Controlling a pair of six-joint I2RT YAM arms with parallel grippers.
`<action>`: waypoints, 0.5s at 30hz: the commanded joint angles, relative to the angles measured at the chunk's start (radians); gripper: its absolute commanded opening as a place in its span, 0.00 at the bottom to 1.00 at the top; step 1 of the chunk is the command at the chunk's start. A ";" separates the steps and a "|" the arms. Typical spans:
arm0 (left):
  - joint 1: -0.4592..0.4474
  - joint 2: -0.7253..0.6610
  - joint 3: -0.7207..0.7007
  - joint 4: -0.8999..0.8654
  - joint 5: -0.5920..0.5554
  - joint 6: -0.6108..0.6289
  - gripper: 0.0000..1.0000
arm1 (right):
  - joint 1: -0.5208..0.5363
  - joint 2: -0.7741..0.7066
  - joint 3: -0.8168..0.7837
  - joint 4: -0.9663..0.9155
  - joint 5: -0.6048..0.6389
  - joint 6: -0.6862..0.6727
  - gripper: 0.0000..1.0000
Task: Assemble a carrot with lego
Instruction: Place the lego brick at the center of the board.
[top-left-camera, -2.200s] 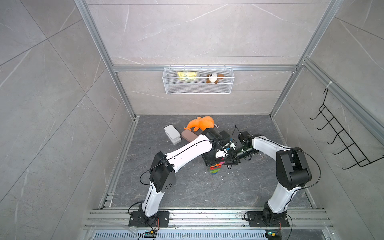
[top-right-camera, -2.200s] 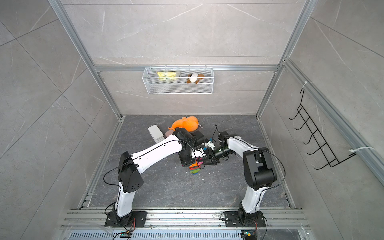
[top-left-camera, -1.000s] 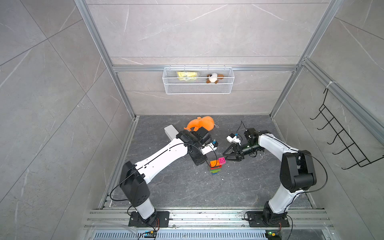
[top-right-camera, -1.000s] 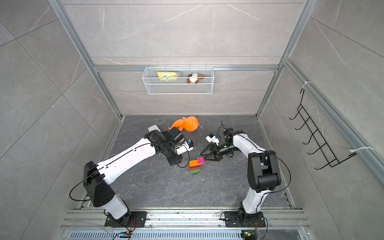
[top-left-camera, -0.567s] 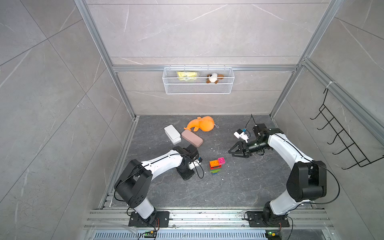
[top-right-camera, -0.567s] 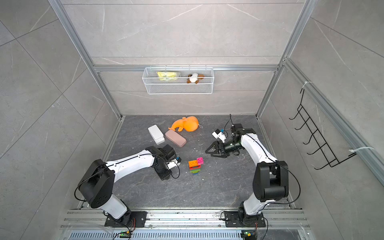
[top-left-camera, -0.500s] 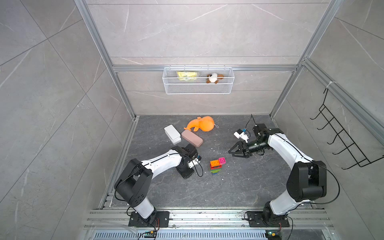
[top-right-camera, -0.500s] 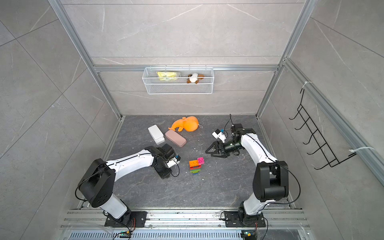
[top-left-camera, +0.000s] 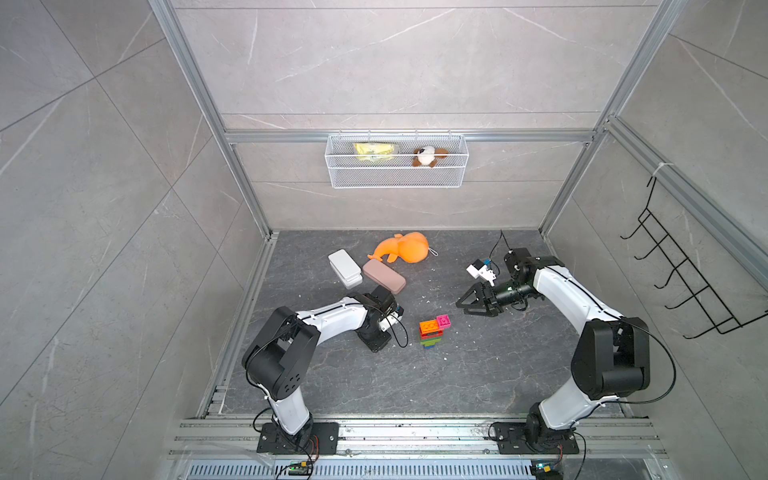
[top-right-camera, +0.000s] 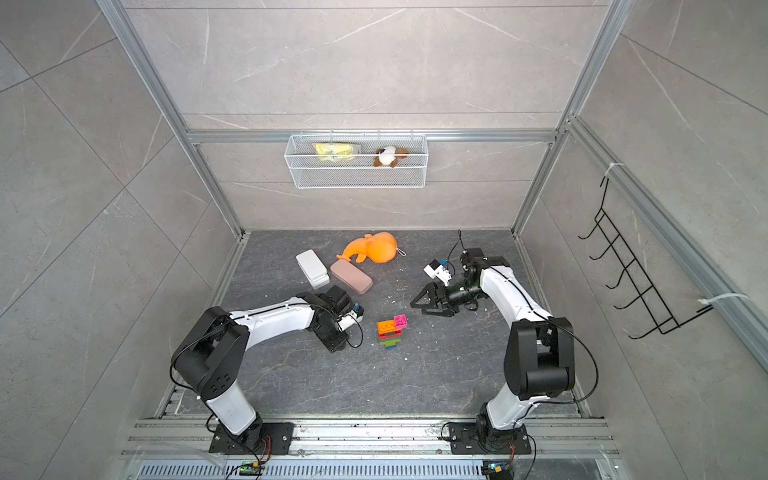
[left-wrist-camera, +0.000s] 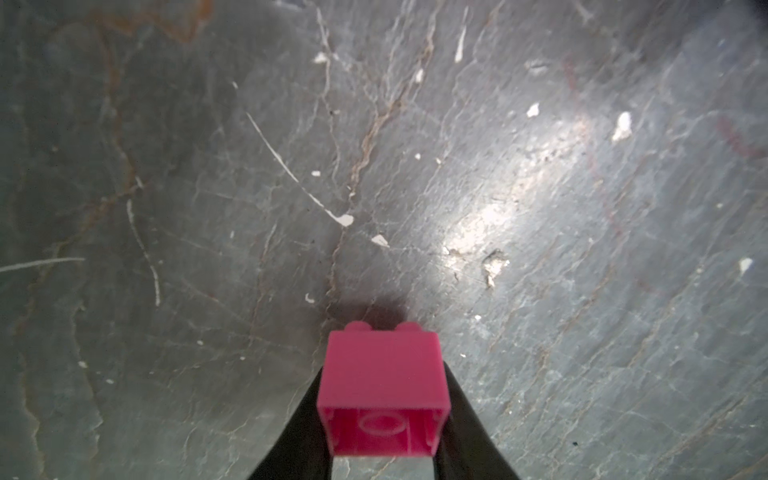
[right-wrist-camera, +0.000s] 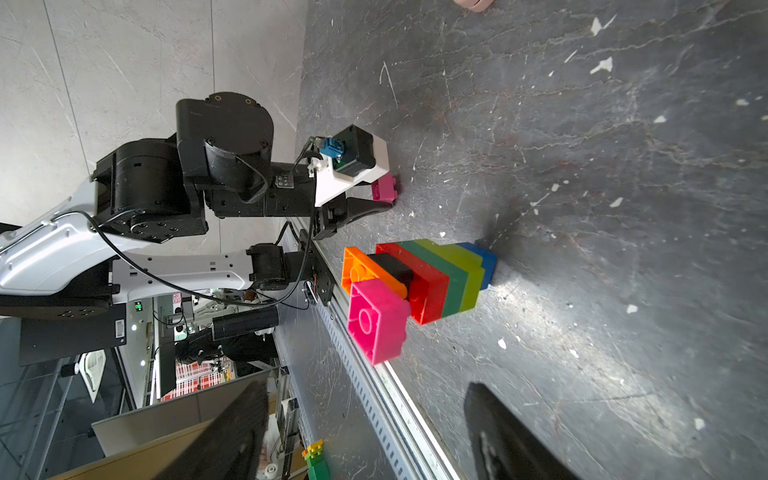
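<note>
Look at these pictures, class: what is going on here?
A lego carrot is being assembled. It stands on its blue tip on the dark floor, apart from both claws. The left claw grips a pink brick low at the floor beside it. The right claw hangs open and empty, facing the carrot.

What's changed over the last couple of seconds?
Both arms pulled away from the carrot: the left gripper swung toward its own side and down to the floor, gripping a loose pink brick; the right gripper backed off, open. Carrot, white case, pink case and orange plush stayed put.
</note>
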 joint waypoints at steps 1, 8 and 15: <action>0.021 -0.045 -0.052 0.064 0.051 0.033 0.42 | 0.003 0.012 0.000 -0.019 -0.005 -0.023 0.78; 0.037 -0.128 -0.150 0.186 0.095 0.044 0.57 | 0.002 0.014 -0.010 -0.019 -0.010 -0.032 0.77; 0.045 -0.195 -0.244 0.333 0.103 0.050 0.57 | 0.002 0.014 -0.014 -0.020 -0.016 -0.037 0.77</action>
